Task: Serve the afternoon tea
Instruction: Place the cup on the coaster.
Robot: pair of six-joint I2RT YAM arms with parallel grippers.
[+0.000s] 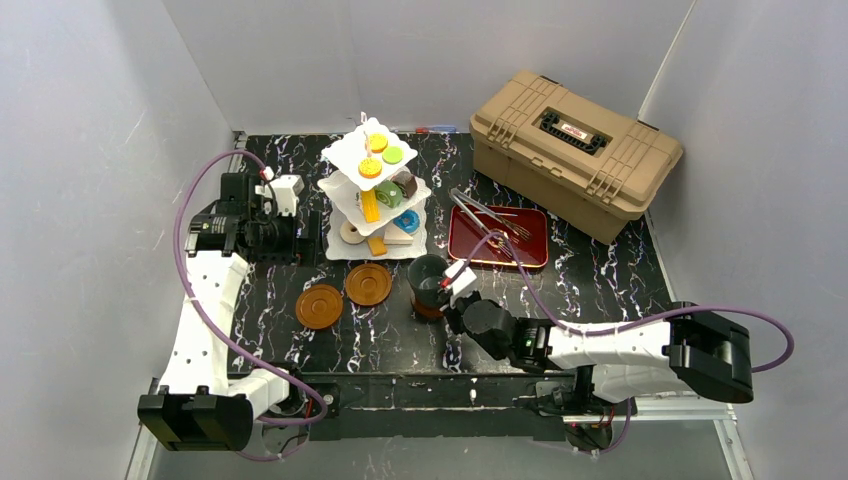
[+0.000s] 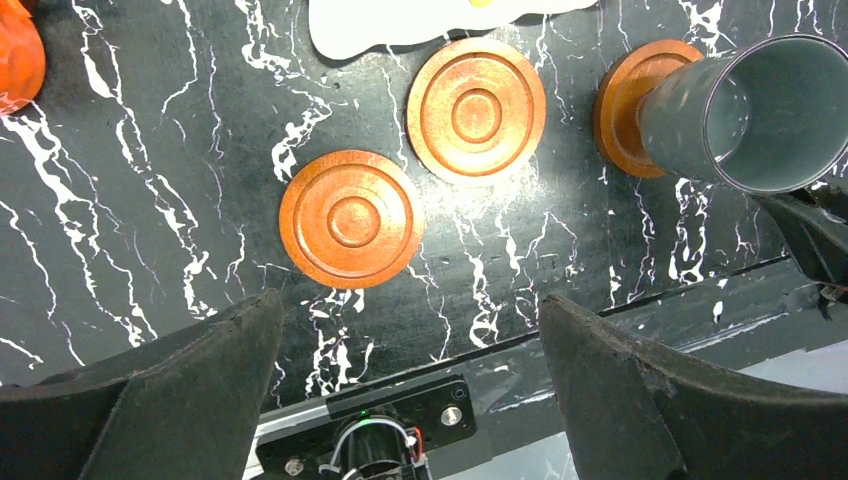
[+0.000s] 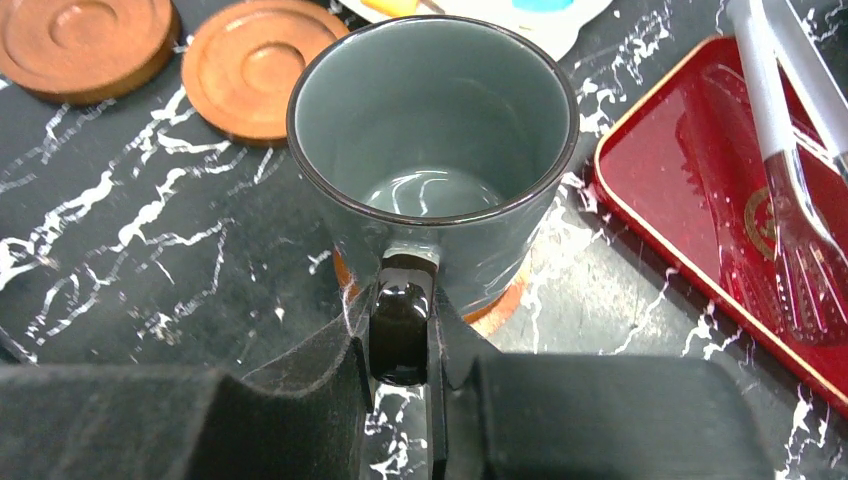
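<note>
Centrally in the top view, the stand (image 1: 375,190) carries pastries (image 1: 370,168) on its 3 tiers. Lower left of it lie 2 bare saucers (image 1: 319,306), and lower right the dark cup (image 1: 430,283) is held just above a 3rd. A red tray (image 1: 535,225) at center right bears tongs (image 1: 490,220), and a toolbox (image 1: 575,150) sits upper right. Next, in the left wrist view, the left gripper (image 2: 408,310) has its fingers spread wide with nothing between them, above the table (image 2: 150,200) below the 2 saucers. The orange cup (image 2: 15,55) is cut off at upper left. Last, in the right wrist view, the right gripper (image 3: 400,320) pinches the dark cup's handle; the cup is held upright above its saucer.
</note>
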